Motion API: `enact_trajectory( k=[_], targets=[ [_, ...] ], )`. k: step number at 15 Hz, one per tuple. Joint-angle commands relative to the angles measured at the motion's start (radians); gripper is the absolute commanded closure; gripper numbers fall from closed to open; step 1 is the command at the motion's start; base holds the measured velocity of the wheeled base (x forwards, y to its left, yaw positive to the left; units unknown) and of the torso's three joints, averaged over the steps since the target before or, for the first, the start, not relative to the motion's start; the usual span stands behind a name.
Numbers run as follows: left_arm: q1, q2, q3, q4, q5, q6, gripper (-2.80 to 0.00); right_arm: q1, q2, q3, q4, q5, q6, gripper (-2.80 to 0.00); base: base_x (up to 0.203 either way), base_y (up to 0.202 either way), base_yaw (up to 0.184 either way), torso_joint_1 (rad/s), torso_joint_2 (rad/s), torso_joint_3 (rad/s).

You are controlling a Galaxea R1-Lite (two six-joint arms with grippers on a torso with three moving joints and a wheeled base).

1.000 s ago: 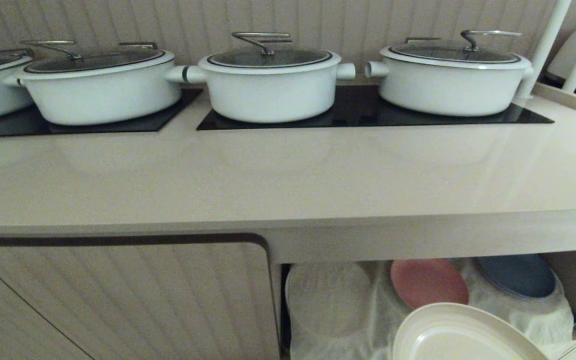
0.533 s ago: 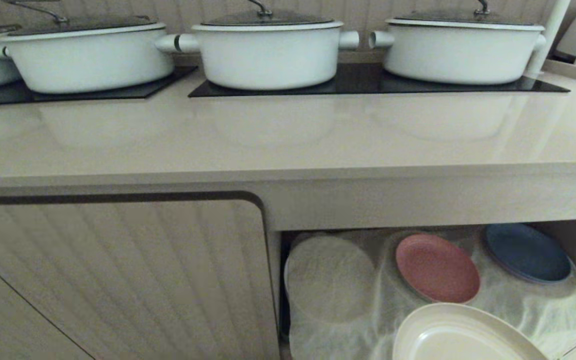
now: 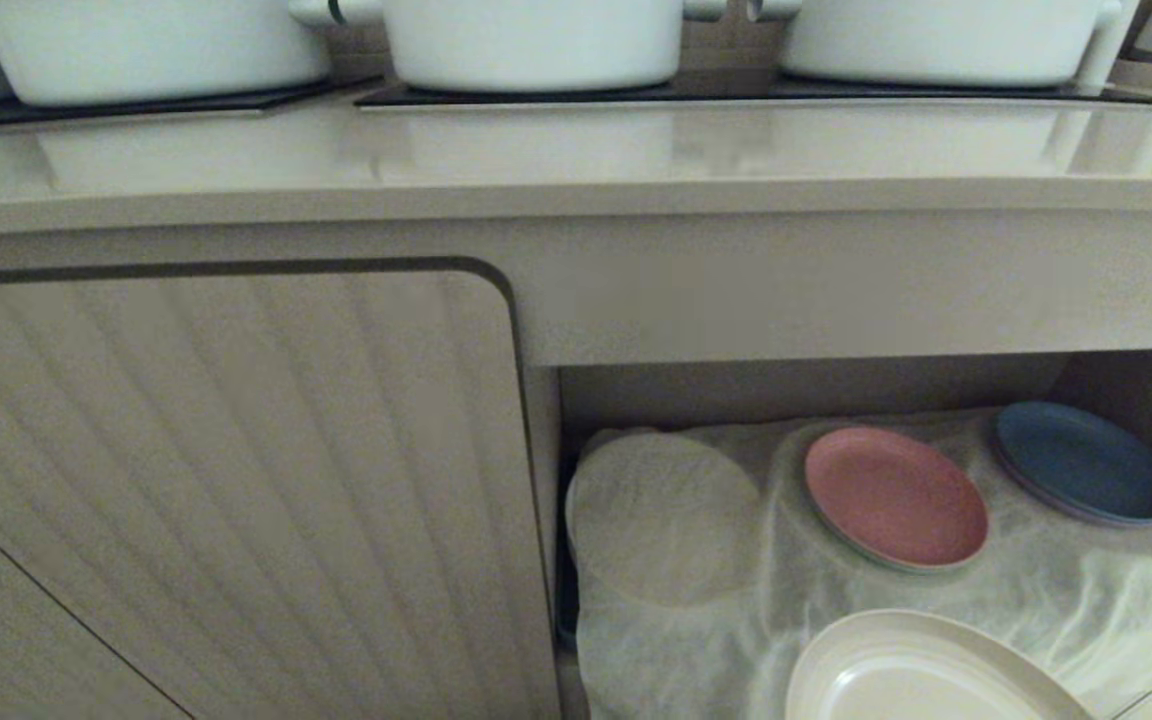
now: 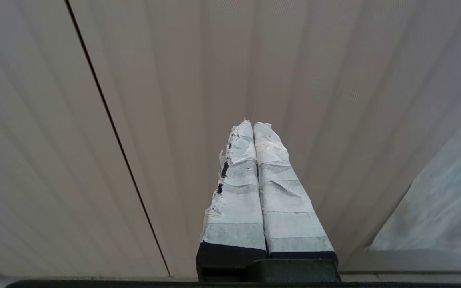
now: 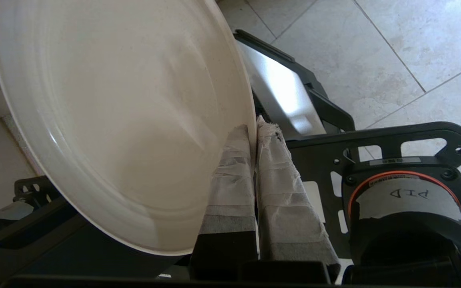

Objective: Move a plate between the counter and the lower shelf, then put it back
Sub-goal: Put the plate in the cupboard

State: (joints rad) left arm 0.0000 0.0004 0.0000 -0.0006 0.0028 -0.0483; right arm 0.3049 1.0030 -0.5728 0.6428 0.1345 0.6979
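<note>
The cream plate (image 3: 921,675) shows at the bottom right of the head view, in front of the lower shelf (image 3: 836,620) and its wrinkled whitish cloth. In the right wrist view my right gripper (image 5: 253,129) is shut on the plate (image 5: 118,120), pinching its rim between the taped fingers; the plate hangs tilted above the robot's base. The beige counter (image 3: 576,160) runs across the top of the head view. My left gripper (image 4: 253,125) is shut on nothing, pointing at a ribbed cabinet door (image 4: 174,100).
A pink plate (image 3: 894,495) and a blue plate (image 3: 1084,462) rest on cloth humps in the shelf, beside a covered round hump (image 3: 661,515). White pots (image 3: 531,40) stand on black glass panels. A ribbed door (image 3: 226,480) closes the left cabinet. Tiled floor (image 5: 374,52) lies below.
The head view has sunk: the counter and pots slid up the picture and more of the lower shelf shows. The plate keeps its place at the bottom right.
</note>
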Motion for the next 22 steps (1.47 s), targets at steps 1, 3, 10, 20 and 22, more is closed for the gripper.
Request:
enact_trajectory(
  k=[1,3,10,20,22],
  targets=[
    [0.000,0.000,0.000,-0.001,0.000,-0.001,0.00,0.000,0.000,-0.001,0.003,0.001,0.005,0.00,0.000,0.000,0.000,-0.042,0.20,0.140],
    [0.000,0.000,0.000,-0.001,0.000,-0.001,0.00,0.000,0.000,-0.001,0.003,0.001,0.004,0.00,0.000,0.000,0.000,-0.017,0.10,0.073],
    [0.000,0.000,0.000,-0.001,0.000,-0.001,0.00,0.000,0.000,-0.025,0.003,0.001,0.005,0.00,0.000,0.000,0.000,0.000,0.01,0.004],
    [0.000,0.000,0.000,-0.001,0.000,-0.001,0.00,0.000,0.011,-0.004,-0.008,0.001,0.003,0.00,0.000,0.000,0.000,0.000,0.00,0.000],
    [0.000,0.000,0.000,-0.001,0.000,-0.001,0.00,0.000,0.023,-0.006,-0.011,0.001,0.003,0.00,0.000,0.000,0.000,0.000,0.00,0.000]
  ],
)
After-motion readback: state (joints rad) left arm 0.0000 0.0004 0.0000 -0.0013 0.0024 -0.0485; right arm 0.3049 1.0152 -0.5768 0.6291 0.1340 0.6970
